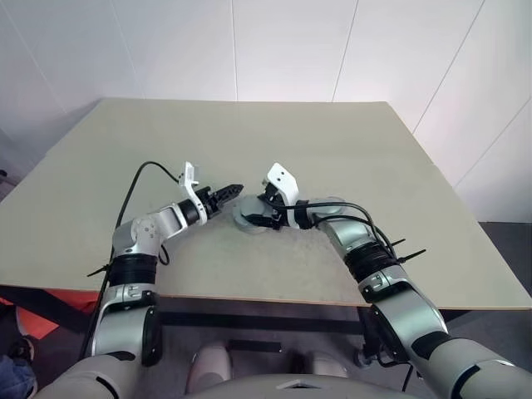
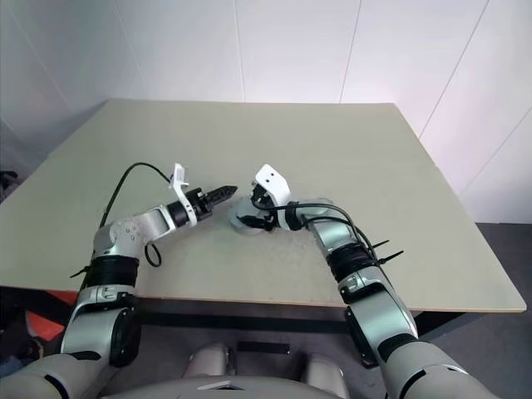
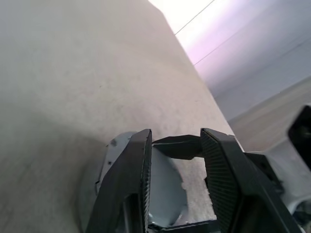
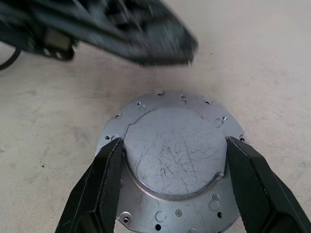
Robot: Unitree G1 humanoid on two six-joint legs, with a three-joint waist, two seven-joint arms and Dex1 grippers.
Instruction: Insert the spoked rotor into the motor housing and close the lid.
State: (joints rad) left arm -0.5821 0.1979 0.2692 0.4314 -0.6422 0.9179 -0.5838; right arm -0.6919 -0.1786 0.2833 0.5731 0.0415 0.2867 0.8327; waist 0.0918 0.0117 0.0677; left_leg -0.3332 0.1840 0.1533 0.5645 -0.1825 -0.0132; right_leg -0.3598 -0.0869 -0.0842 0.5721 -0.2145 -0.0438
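Two spread ribbed black tools (image 4: 172, 189) (image 3: 175, 179) around one scratched, flanged round metal plate (image 4: 172, 160), gripped.

Left tool (image 3: 175, 160) fingers apart — grey round part (image 3: 165, 189) beyond, on table (image 3: 73, 97).

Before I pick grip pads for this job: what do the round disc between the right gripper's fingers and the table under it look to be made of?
The round disc looks like bare metal, probably aluminium: dull silver, fine scratches across its raised centre, small drilled holes around the flange. The table looks like a matte beige board, laminate or painted wood; faint scuffs show near the disc, and its exact material is unclear.
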